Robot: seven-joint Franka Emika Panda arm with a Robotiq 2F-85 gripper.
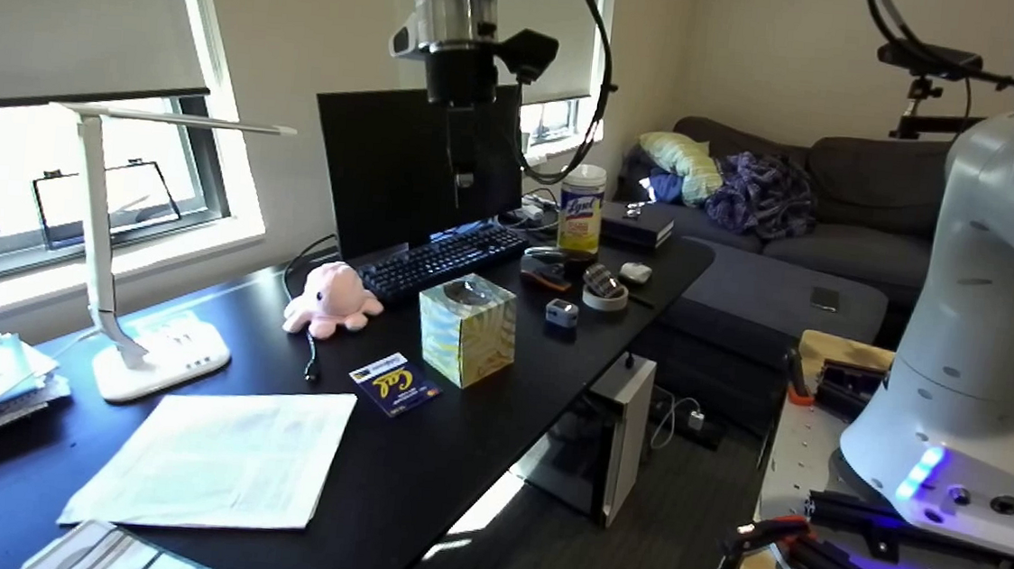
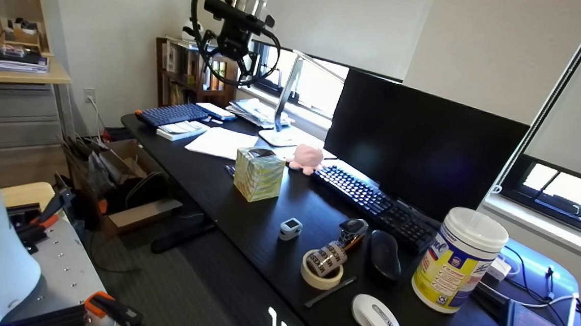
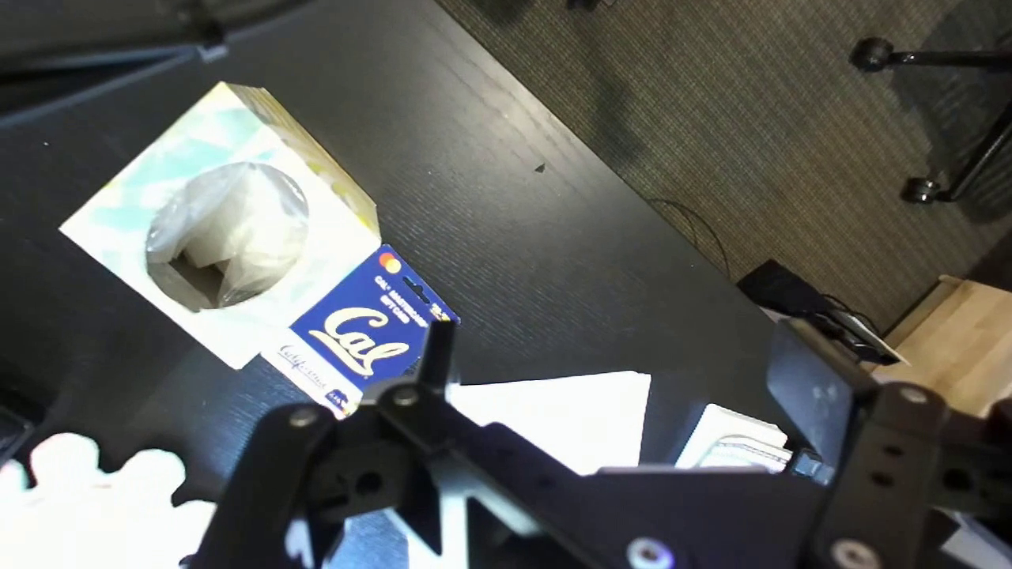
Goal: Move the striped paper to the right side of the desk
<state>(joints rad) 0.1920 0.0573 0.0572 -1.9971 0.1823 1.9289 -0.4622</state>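
- The long black desk [image 1: 421,459] runs along the window wall [image 1: 300,42], one short end toward the bookcase [image 2: 160,67], the other toward the couch [image 1: 836,247].
- Near the bookcase end I can see the striped paper [image 1: 116,554], toward the long edge that faces the robot [image 1: 954,347]; in an exterior view part of it is cut off.
- The large white sheet [image 1: 222,461] lies next to it, on the couch side; whether the two touch, I can't tell.
- The gripper [image 3: 621,356] hangs high above the desk, pointing down and well apart from the striped paper. Its jaws are spread, with a wide gap between them.
- Farther toward the couch end, a blue Cal card [image 1: 395,386] lies flat just beside an upright tissue box [image 1: 480,341].
- Along the window-side edge stand a white lamp [image 1: 101,230], a pink plush octopus [image 1: 334,300] and the monitor [image 2: 419,146], with a black keyboard [image 2: 365,196] in front of it.
- Nearer the couch end and the robot-side edge, a cream tape roll [image 2: 315,283] lies flat with a printed roll [image 2: 327,259] tilted on it; a white mouse [image 2: 376,318] is near them, and a Lysol tub [image 2: 460,262] stands upright farther in from that edge.
- At the bookcase end, a second keyboard [image 2: 173,114] lies by the robot-side corner.
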